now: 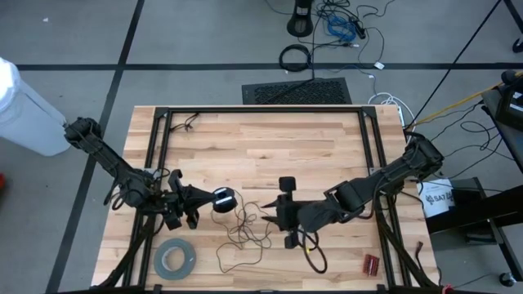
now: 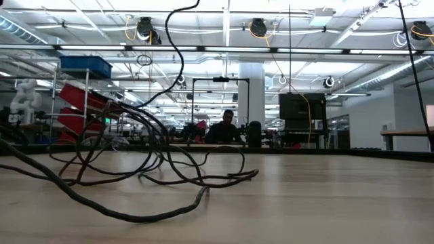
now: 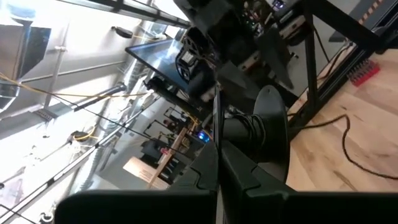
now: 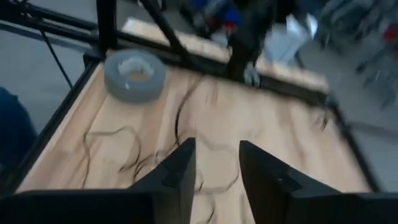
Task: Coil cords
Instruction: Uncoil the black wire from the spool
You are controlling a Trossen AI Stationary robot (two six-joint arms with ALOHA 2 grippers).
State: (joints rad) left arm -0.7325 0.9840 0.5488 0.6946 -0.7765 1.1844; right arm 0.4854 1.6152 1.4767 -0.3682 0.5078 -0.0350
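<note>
Cord [image 1: 245, 224]: one thin dark wire, loose tangle, black disc [image 1: 222, 198] clamped in my left gripper [image 1: 204, 200]; right gripper [image 4: 216, 163] parted, empty.

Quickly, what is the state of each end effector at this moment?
Left end effector: closed on the small black disc joined to the thin wire.
Right end effector: open, holding nothing, above the loose wire.

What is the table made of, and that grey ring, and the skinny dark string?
The table looks like pale wood with a smooth, matte finish: plank seams and grain show. The grey ring looks like a roll of dull cloth-like tape, though plastic is possible. The string is a thin wire, probably plastic-coated, since it lies in loose, springy loops.
</note>
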